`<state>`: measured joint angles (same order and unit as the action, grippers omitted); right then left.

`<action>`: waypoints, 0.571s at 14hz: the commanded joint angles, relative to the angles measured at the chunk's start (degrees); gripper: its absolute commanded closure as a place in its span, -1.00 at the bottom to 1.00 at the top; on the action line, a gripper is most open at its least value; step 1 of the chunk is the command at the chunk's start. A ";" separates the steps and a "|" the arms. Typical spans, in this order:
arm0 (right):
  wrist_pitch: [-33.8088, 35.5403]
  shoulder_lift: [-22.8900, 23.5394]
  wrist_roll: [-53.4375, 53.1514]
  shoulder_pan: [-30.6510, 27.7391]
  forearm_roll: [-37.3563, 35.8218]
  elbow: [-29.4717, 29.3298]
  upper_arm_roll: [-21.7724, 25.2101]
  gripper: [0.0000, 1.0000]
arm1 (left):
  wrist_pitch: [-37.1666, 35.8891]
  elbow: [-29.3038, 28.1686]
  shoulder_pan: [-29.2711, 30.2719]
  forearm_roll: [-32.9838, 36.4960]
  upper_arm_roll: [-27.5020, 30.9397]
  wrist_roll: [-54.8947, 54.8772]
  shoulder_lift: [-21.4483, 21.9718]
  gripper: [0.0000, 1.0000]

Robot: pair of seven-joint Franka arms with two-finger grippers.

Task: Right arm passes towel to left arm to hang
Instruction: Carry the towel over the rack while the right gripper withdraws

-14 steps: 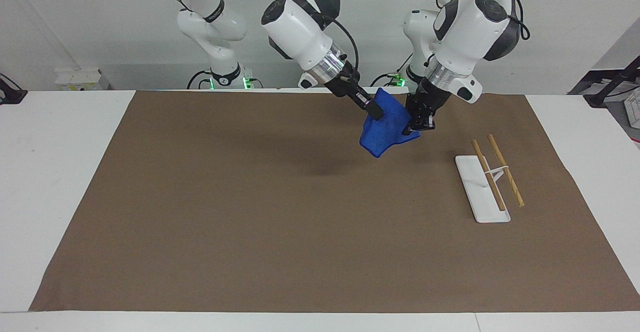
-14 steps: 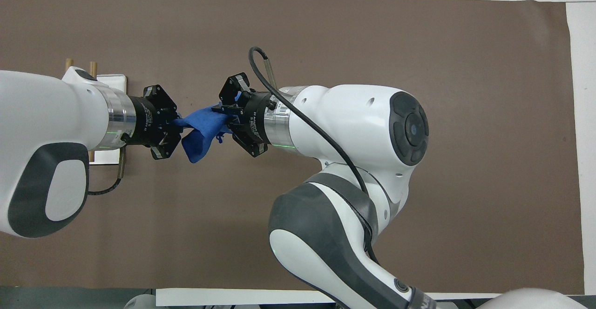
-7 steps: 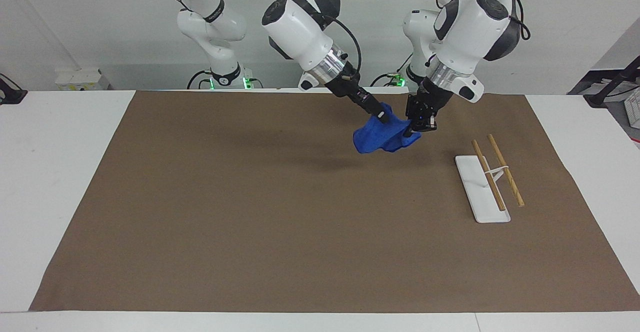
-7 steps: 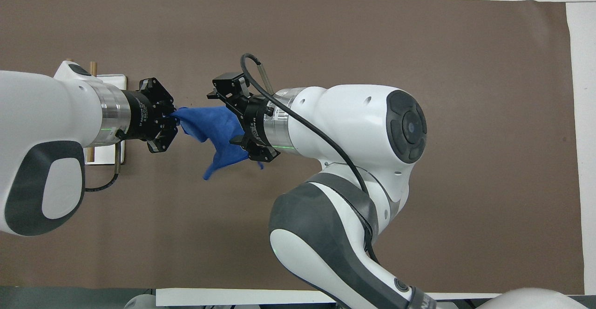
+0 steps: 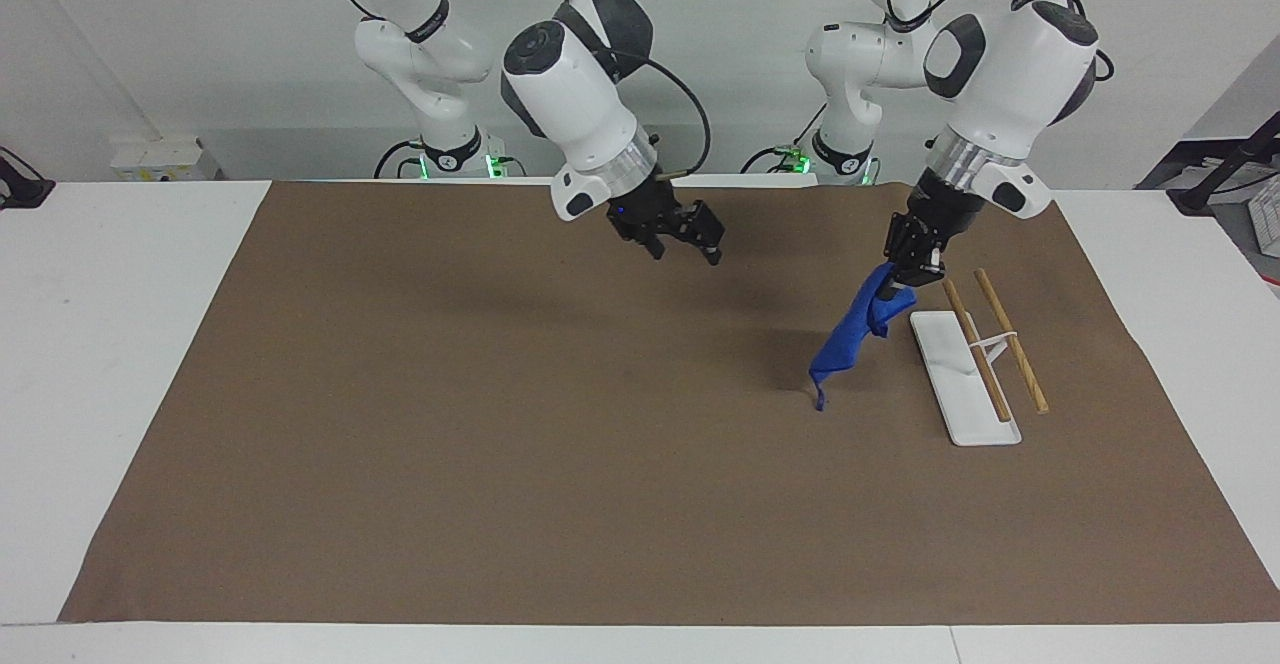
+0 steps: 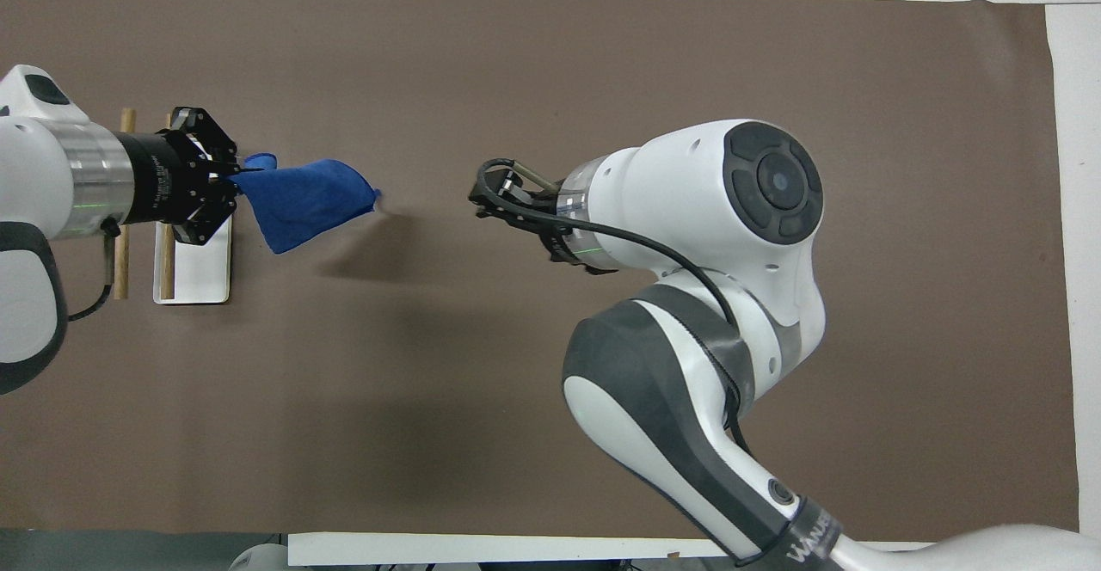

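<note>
The blue towel [image 5: 848, 336] hangs in a long fold from my left gripper [image 5: 905, 272], which is shut on its top corner, up over the mat right beside the rack. The towel's low tip with the loop tag hangs close to the mat. In the overhead view the towel [image 6: 301, 199] stretches from the left gripper [image 6: 230, 182] toward the table's middle. My right gripper [image 5: 686, 248] is open and empty, raised over the mat near the middle, well apart from the towel. In the overhead view it [image 6: 492, 203] shows at the end of its own arm.
The rack, a white base plate [image 5: 945, 364] with two wooden rods [image 5: 1010, 339] on a small stand, sits toward the left arm's end of the table; it also shows in the overhead view [image 6: 196, 266]. A brown mat [image 5: 500, 444] covers the table.
The right gripper let go of the towel, opened and drew back toward the table's middle. The left gripper carried the towel toward the rack, and it now hangs at a slant, its low end toward the table's middle.
</note>
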<state>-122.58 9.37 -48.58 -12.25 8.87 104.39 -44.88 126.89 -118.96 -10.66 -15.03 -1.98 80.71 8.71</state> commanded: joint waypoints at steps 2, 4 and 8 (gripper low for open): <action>13.21 -3.56 19.43 -0.67 -13.50 0.03 8.02 -1.00 | 1.96 -1.36 5.37 -1.14 -0.22 -11.87 0.34 1.00; 15.79 -5.14 29.11 -0.49 -14.05 0.03 14.70 -1.00 | 2.13 -1.36 7.84 -1.14 -0.22 -13.72 0.26 0.99; 15.88 -7.78 34.60 0.21 -14.05 -1.90 23.94 -1.00 | 4.76 -1.19 11.62 -1.14 -0.22 -24.60 -1.32 1.00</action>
<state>-107.76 3.47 -15.07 -12.61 -4.31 103.06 -23.39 128.81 -119.19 -0.86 -15.04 -1.81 61.92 7.96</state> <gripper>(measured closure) 0.000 0.978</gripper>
